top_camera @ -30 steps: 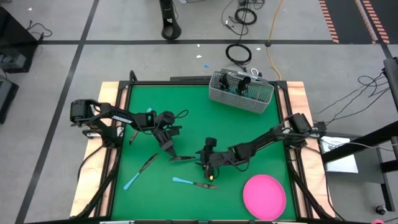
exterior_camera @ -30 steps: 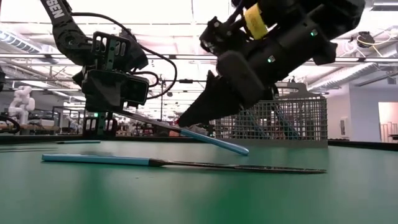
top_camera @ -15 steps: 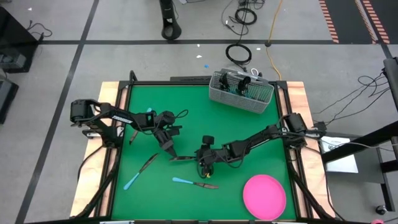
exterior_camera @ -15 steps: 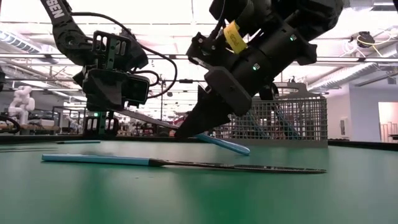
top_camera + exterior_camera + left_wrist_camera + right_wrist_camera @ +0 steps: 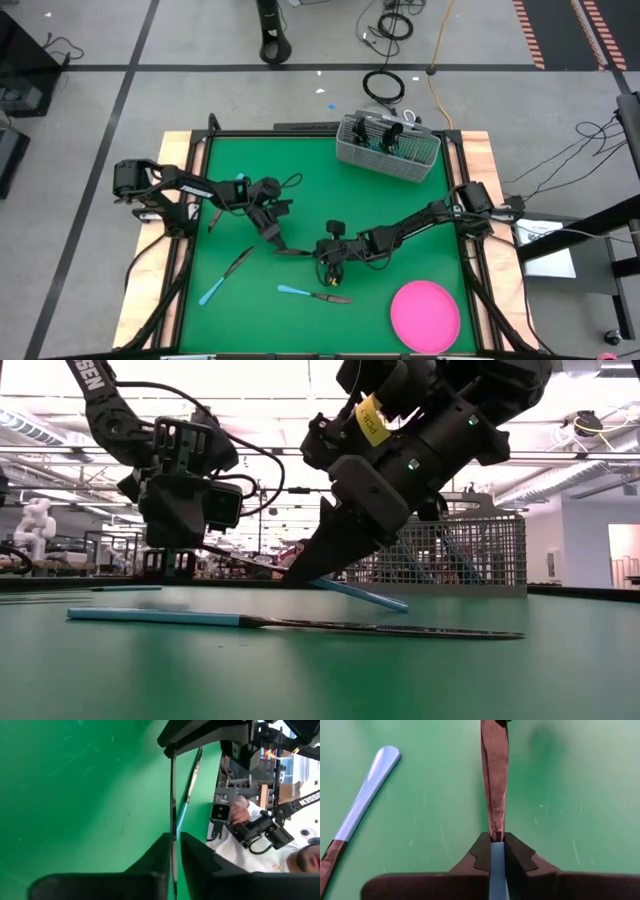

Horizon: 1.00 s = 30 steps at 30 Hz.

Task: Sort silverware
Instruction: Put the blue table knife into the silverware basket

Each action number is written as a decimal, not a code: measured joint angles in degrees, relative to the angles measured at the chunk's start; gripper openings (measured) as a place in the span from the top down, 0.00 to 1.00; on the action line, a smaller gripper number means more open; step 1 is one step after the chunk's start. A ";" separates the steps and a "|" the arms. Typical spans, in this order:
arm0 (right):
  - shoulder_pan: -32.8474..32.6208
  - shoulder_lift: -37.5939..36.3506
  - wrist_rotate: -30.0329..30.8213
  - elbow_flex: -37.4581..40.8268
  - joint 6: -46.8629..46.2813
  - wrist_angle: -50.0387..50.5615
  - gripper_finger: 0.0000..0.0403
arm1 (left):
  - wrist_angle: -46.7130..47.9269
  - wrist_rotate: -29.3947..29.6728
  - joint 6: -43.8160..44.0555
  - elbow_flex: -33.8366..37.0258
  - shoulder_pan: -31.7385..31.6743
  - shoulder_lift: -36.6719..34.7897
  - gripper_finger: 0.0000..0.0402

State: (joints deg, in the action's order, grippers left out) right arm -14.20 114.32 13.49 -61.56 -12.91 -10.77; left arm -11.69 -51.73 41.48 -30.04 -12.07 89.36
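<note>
A knife (image 5: pixel 297 252) with a dark blade and a light blue handle spans the middle of the green mat between my two grippers. My right gripper (image 5: pixel 322 256) is shut on its handle. My left gripper (image 5: pixel 275 243) stands at the blade end; in the left wrist view its fingers (image 5: pixel 165 852) flank the thin blade (image 5: pixel 173 810) with a slim gap. Two more knives lie flat on the mat nearer the front edge. My right gripper pinches the blue handle (image 5: pixel 497 857) between its two fingers, right where it meets the dark blade (image 5: pixel 494 785). The fingers slant down from the table's right and point along the knife. The knife is tilted, its blade end higher and its handle (image 5: pixel 365 595) sloping down toward the mat. My left gripper's fingers stand close on either side of the blade; whether they touch it I cannot tell.
A grey wire-mesh caddy (image 5: pixel 388 148) holding several utensils stands at the far edge, right of centre. A pink round plate (image 5: pixel 425 315) sits at the front right. Another knife (image 5: pixel 290 622) lies flat just in front of the low camera.
My right gripper has moved down, onto the raised knife's handle, tipped a little, and shut on it. The knife has stayed tilted between the two grippers.
</note>
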 joint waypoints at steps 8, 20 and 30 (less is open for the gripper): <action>0.00 -1.52 -0.01 0.02 -1.56 3.94 0.99 | 0.05 -7.82 1.00 0.00 -4.64 -0.02 0.66; 2.96 -16.56 5.97 18.39 -6.08 -2.38 0.99 | 4.46 -6.96 -6.52 0.00 -12.76 -7.24 0.59; 8.36 -42.40 7.38 48.06 0.87 -45.72 0.99 | 6.26 14.13 -23.69 2.63 -9.66 -21.47 0.59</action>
State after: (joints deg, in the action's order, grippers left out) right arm -5.83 71.92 20.87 -13.50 -12.04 -56.49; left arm -5.43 -37.60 17.80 -27.42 -21.73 67.89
